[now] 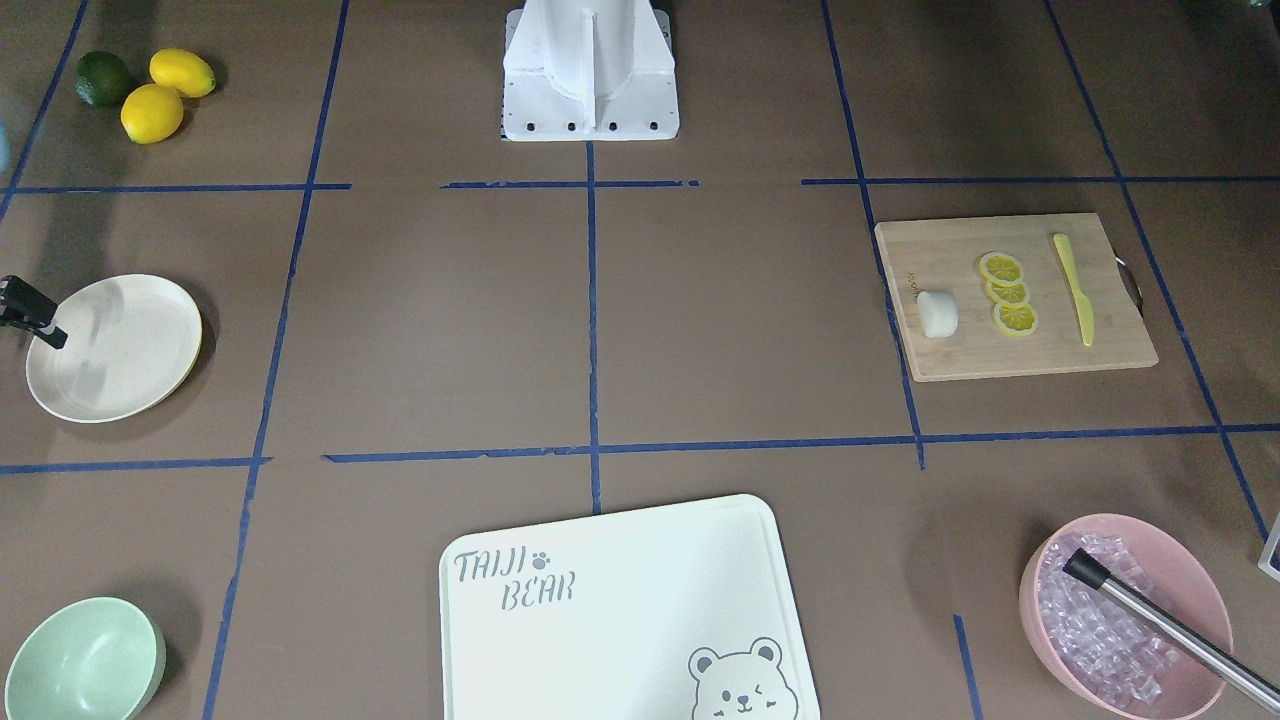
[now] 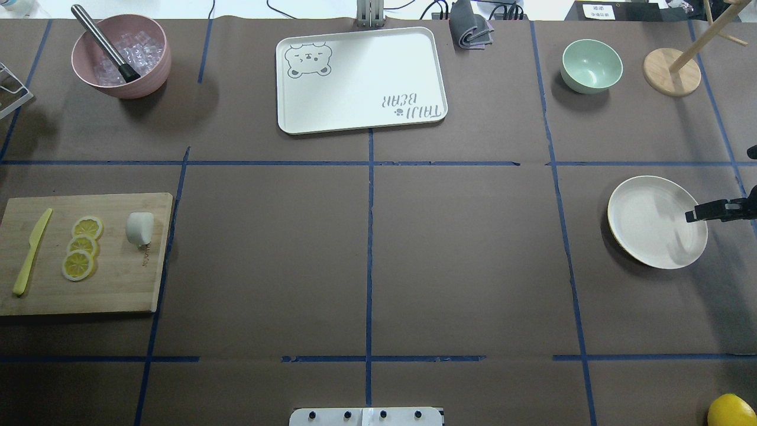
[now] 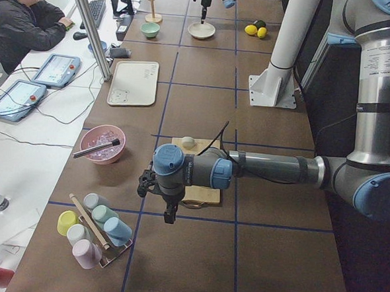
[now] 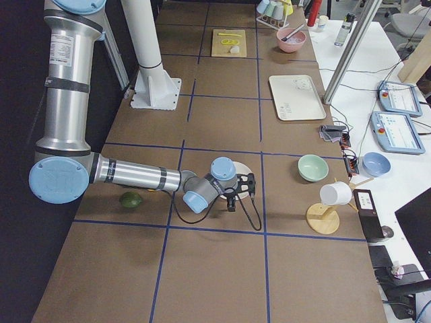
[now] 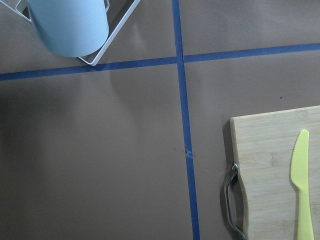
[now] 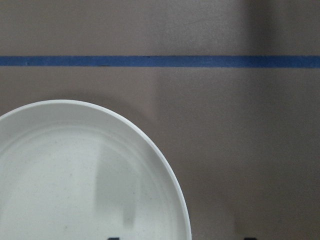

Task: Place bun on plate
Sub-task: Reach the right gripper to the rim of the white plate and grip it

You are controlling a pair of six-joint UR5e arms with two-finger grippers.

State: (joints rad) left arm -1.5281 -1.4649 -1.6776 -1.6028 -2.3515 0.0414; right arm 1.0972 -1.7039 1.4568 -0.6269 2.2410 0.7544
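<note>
The white bun (image 2: 140,228) lies on a wooden cutting board (image 2: 118,290) at the table's left, next to three lemon slices (image 2: 83,245); it also shows from the front (image 1: 938,313). The cream plate (image 2: 644,236) sits far right with nothing on it. My right gripper (image 2: 693,214) hangs over the plate's outer rim; the right wrist view shows the plate (image 6: 75,175) and two fingertips wide apart at the bottom edge, with the plate's rim between them. My left gripper (image 3: 169,216) hovers just off the board's handle end, open.
A yellow knife (image 2: 31,251) lies on the board. A bear-printed board (image 2: 361,80), a pink ice bowl (image 2: 121,56) with a metal tool, a mint bowl (image 2: 591,65) and a mug stand (image 2: 671,71) line the far edge. Lemons (image 1: 165,95) and a cup rack (image 3: 94,229) stand at the table's ends.
</note>
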